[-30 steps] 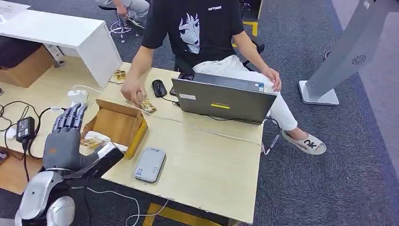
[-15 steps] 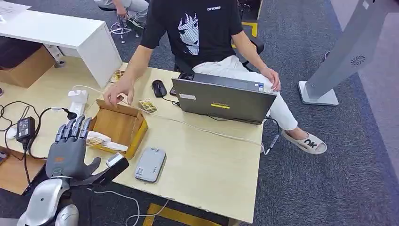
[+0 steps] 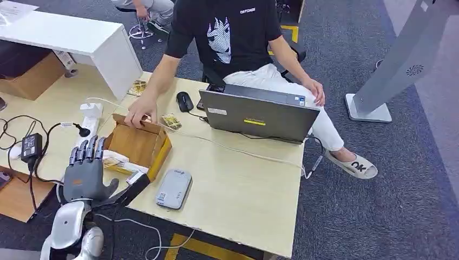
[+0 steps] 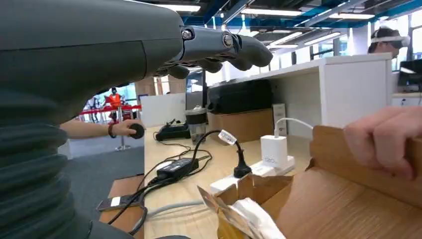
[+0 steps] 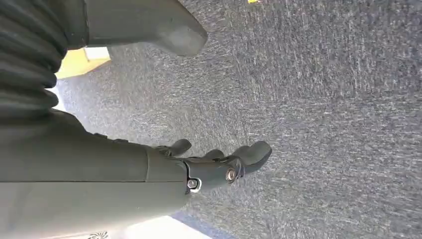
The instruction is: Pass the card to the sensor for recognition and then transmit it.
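Observation:
My left hand (image 3: 84,172) hovers at the table's near left edge, fingers stretched out and apart, holding nothing. Just beyond its fingertips stands an open cardboard box (image 3: 135,142) with pale cards (image 3: 115,161) in its near corner. In the left wrist view the fingers (image 4: 219,46) point past the box (image 4: 348,199) and its cards (image 4: 249,214). A grey card sensor (image 3: 173,188) lies flat to the right of the box. My right hand (image 5: 219,167) hangs over carpet, loosely curled and empty.
A seated person rests a hand (image 3: 139,115) on the box's far rim. A loose card (image 3: 171,121), a mouse (image 3: 184,101) and a laptop (image 3: 257,114) sit behind. A power strip (image 3: 89,116) and cables lie at the left. A grey kiosk (image 3: 400,59) stands at the right.
My left hand has drawn back from the box towards the table's near edge. The person's hand left the loose card and now rests on the box's far rim.

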Tool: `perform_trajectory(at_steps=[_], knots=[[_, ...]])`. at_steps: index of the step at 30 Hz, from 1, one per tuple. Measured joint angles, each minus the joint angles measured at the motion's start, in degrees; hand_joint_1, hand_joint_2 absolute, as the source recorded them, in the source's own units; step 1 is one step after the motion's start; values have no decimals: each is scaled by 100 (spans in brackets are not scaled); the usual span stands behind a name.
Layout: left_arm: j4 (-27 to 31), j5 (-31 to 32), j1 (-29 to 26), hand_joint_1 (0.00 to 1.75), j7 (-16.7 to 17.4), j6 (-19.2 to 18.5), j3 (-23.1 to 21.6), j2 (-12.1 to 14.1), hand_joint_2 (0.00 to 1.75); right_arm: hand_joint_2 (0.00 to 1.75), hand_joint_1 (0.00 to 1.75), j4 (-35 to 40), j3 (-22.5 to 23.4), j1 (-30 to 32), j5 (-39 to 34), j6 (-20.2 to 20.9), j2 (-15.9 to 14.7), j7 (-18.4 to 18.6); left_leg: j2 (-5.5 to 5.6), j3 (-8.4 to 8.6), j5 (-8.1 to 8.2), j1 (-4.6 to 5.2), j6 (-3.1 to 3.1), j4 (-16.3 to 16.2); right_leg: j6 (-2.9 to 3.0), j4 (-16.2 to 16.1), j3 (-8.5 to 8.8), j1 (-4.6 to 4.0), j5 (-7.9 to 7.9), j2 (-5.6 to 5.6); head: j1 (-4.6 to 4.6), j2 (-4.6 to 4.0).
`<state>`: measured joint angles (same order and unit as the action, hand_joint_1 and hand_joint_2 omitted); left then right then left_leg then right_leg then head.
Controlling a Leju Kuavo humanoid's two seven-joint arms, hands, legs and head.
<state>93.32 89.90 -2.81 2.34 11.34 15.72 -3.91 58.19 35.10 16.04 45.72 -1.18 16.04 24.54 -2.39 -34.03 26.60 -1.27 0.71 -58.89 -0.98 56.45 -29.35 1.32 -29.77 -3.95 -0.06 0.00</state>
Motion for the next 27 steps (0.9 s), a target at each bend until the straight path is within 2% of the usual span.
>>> perform_trajectory(at_steps=[7,12,19,20,21,22,27], knots=[[-587,0,142,0,96,94,33,157,175,175,0,-94,4,-10,88,46,0,-24,0,0,0,0,0,0,-1,0,1,0,0,0,0,0],[-1028,0,277,0,-59,94,129,218,175,175,0,-145,72,-19,365,217,0,-188,3,0,0,1,0,0,-1,0,3,1,0,-2,-2,0],[-1413,0,391,2,-74,86,151,284,175,175,0,-210,243,-39,623,284,0,-319,2,0,0,0,0,0,0,0,1,0,0,-1,-2,0],[-1454,0,415,19,-81,81,149,291,175,175,0,-217,267,-40,647,293,0,-343,3,0,0,0,0,0,0,0,1,0,0,-1,2,0],[-1487,0,438,65,-83,79,149,291,175,175,0,-221,297,-40,675,304,0,-369,3,0,0,0,0,0,-1,0,2,1,0,-1,0,0],[-1520,0,459,91,-85,79,149,291,175,175,0,-227,330,-46,726,321,0,-387,3,0,0,0,0,0,-1,0,2,1,0,-1,0,0],[-1697,7,558,91,-153,83,146,326,175,175,0,-282,512,-90,835,356,0,-479,3,0,-1,0,0,0,-1,0,2,1,0,-1,0,0]])
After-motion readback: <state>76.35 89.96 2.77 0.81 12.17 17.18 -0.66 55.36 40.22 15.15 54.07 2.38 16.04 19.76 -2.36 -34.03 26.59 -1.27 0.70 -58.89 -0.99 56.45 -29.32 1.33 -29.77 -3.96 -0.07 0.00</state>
